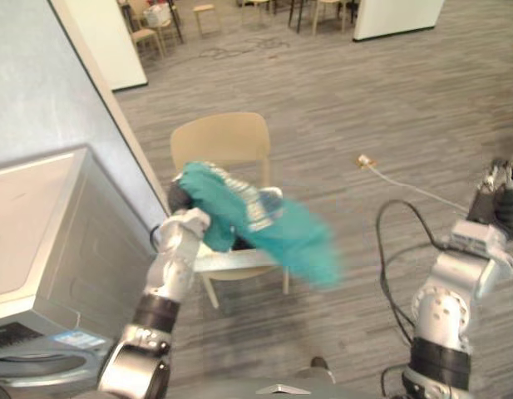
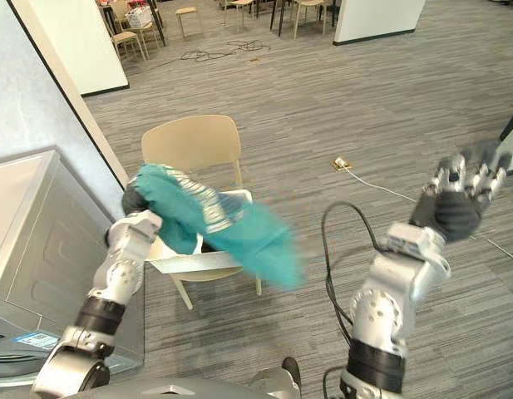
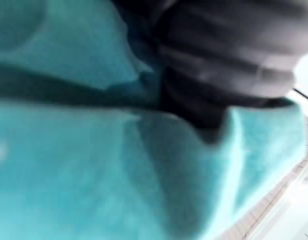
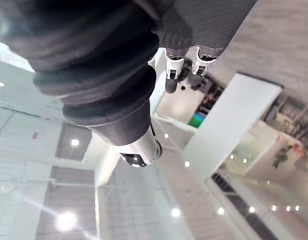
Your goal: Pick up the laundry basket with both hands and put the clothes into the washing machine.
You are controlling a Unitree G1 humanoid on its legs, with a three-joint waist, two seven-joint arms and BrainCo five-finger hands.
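Washer [image 1: 40, 249] at left. Left robot hand [image 1: 179, 199] buried in teal cloth [image 2: 248, 233]; fingers closed, holding it. Cloth raised over basket [image 2: 194, 263] on chair [image 2: 189, 141] seat, not yet in washer. Right robot hand [image 2: 462, 187] lifted, fingers loose, empty.

Bright, even indoor light; ceiling lamps [image 4: 66, 220] flare as round glare spots (seen past the right hand [image 4: 109, 65]), while shadows on the grey floor [image 2: 323, 100] are soft and faint.
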